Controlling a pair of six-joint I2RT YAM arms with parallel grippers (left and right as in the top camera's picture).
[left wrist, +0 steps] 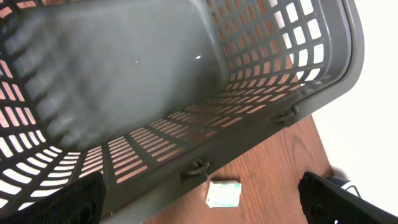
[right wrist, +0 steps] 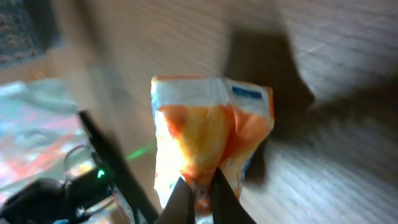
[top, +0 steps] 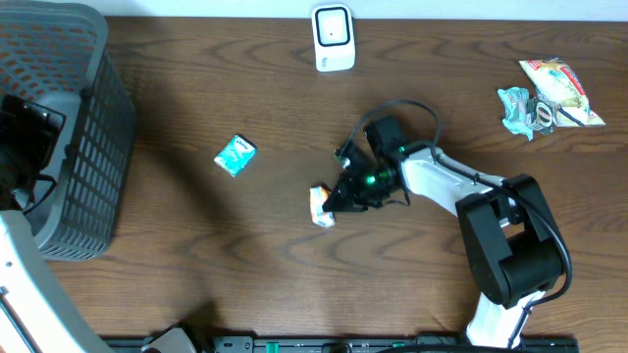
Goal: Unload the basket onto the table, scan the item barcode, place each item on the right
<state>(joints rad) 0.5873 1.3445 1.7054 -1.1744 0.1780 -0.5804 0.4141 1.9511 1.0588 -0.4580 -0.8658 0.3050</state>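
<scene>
Overhead view shows the brown table (top: 196,255) with the right arm (top: 461,186) reaching in from 5 o'clock toward the middle. The right pincer (top: 341,199) is at the arm's tip. The orange and white snack bag (top: 321,206) sits right at its 9 o'clock side, touching it. The bag is close to the middle of the table, a little toward 6 o'clock.

The right pincer is squeezed tight on the bag. From the right wrist camera, the two dark fingers (right wrist: 177,199) come up from 6 o'clock and pinch the bottom edge of the bag. The bag stands up toward 12 o'clock from them. The fingers are so close that only a thin bit of bag fits between them. I cannot tell if the bag touches the table or hangs just above it.

The white scanner (top: 333,37) stands at 12 o'clock from the bag, well apart, at the far edge of the table. A small teal packet (top: 235,155) lies at 10 o'clock from the bag. Some crumpled wrappers (top: 549,93) lie at 2 o'clock, far off.

The grey basket (top: 69,127) is at 9 o'clock, at the table's edge. The left pincer (left wrist: 200,180) hangs over it with its fingers spread wide apart. From the left wrist camera, the teal packet shows at 6 o'clock, just outside the basket wall
</scene>
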